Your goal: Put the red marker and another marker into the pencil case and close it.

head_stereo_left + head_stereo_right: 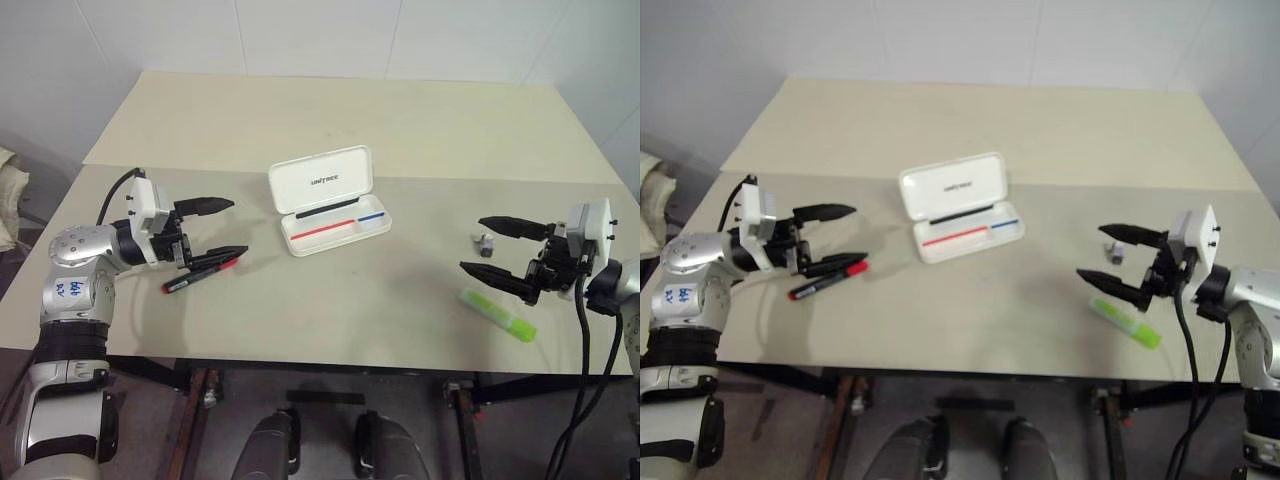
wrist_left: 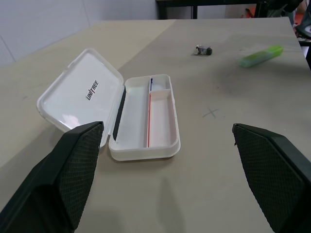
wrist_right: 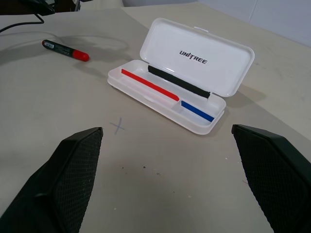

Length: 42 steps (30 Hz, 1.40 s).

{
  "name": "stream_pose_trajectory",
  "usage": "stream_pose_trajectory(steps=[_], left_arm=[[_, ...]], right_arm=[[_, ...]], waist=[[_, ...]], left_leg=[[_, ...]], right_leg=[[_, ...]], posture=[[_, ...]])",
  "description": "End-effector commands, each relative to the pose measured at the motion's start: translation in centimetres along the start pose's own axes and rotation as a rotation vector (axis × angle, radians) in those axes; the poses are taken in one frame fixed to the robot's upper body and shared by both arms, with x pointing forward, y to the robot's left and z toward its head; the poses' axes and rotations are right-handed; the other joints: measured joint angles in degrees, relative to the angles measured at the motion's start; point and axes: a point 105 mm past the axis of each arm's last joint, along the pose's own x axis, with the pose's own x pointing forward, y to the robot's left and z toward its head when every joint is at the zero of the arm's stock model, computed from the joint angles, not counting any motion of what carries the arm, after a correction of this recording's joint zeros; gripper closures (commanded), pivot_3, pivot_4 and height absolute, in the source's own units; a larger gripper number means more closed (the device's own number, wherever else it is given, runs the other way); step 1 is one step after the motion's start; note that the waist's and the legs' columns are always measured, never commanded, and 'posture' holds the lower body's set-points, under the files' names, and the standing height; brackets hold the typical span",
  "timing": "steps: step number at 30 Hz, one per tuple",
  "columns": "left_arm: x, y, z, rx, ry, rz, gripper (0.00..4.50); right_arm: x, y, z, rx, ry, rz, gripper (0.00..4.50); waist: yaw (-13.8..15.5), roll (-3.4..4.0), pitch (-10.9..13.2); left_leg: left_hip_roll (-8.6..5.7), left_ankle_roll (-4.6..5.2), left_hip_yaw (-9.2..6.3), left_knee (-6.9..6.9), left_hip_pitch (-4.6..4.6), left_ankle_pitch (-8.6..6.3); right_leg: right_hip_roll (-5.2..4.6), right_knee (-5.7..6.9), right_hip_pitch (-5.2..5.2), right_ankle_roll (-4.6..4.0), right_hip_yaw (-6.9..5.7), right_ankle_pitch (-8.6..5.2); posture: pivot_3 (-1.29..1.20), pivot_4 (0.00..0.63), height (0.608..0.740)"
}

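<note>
Pencil case (image 1: 330, 200) seen open at frame centre, lid tilted back (tray empty). Red marker (image 1: 201, 275) lies flat left of centre, just below left gripper (image 1: 222, 230), fingers spread apart, nothing held. Green highlighter (image 1: 497, 314) lies lower right, beneath right gripper (image 1: 490, 247), fingers likewise apart. Small grey stub (image 1: 484, 243) seen beside it on table (image 1: 400, 130).

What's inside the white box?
The pencil case lies open with no markers in it: only a red stripe, a blue stripe and a black strip at the hinge.
</note>
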Motion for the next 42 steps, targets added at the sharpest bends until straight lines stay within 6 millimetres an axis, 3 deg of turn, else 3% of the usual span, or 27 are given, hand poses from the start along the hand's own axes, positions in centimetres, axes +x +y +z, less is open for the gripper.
stream_pose_trajectory(steps=[1, 9, 19, 22, 28, 35, 42], left_arm=[[-0.2, -0.5, -0.2, -0.074, 0.074, -0.023, 0.05], [0.8, -0.5, 0.3, -0.116, 0.031, 0.002, 0.05], [2.3, -0.6, 0.7, -0.036, 0.04, -0.104, 0.05], [3.2, -0.6, 0.3, 0.011, 0.063, -0.135, 0.68], [5.8, -0.7, -0.6, 0.063, 0.081, -0.158, 2.66], [9.7, -1.3, -2.0, 0.118, 0.131, -0.152, 2.66], [11.2, -1.7, -3.7, 0.113, 0.223, -0.147, 2.66]], right_arm=[[0.5, 0.5, 1.0, -0.056, -0.031, 0.012, 0.0], [0.9, 0.9, 1.3, -0.061, -0.048, 0.012, 0.0], [3.8, 2.7, 2.0, -0.081, -0.112, 0.078, 0.0], [4.7, 3.6, 2.7, -0.094, -0.138, 0.108, 0.0], [5.3, 4.7, 3.9, -0.11, -0.161, 0.121, 0.0], [5.7, 5.6, 4.1, -0.113, -0.178, 0.13, 0.0], [6.1, 5.9, 4.5, -0.12, -0.205, 0.129, 0.0]], waist=[[-0.06, 0.0, 0.0], [0.03, 0.0, 0.0], [0.05, 0.0, 0.0], [0.06, 0.0, 0.0], [0.24, 0.0, 0.0], [0.3, -0.02, 0.01], [0.13, -0.02, 0.01]], left_leg=[[0.0, 0.0, 0.0, 0.01, 0.0, 0.0], [0.05, -0.02, 0.0, 0.01, 0.02, -0.02], [0.06, -0.06, 0.03, 0.01, 0.02, -0.01], [0.06, -0.23, 0.04, 0.01, 0.02, 0.09], [0.05, -0.19, 0.05, 0.02, 0.0, 0.07], [0.01, -0.1, 0.06, 0.15, -0.04, 0.08], [0.06, 0.26, 0.07, 0.22, -0.04, 0.07]], right_leg=[[0.0, 0.01, 0.0, 0.0, 0.01, 0.0], [-0.03, 0.01, -0.01, -0.01, 0.06, 0.01], [0.0, 0.01, -0.01, -0.03, 0.07, 0.02], [0.02, 0.0, -0.02, -0.03, 0.06, 0.02], [0.06, -0.01, -0.02, -0.03, 0.07, 0.02], [0.14, 0.0, 0.0, 0.02, 0.05, 0.04], [0.17, 0.08, -0.02, 0.04, 0.08, 0.06]], posture=[[0.0, 0.15, 0.74], [0.0, 0.15, 0.74], [0.0, 0.15, 0.74], [0.0, 0.15, 0.74], [0.0, 0.15, 0.74], [0.0, 0.15, 0.74], [0.0, 0.15, 0.74]])
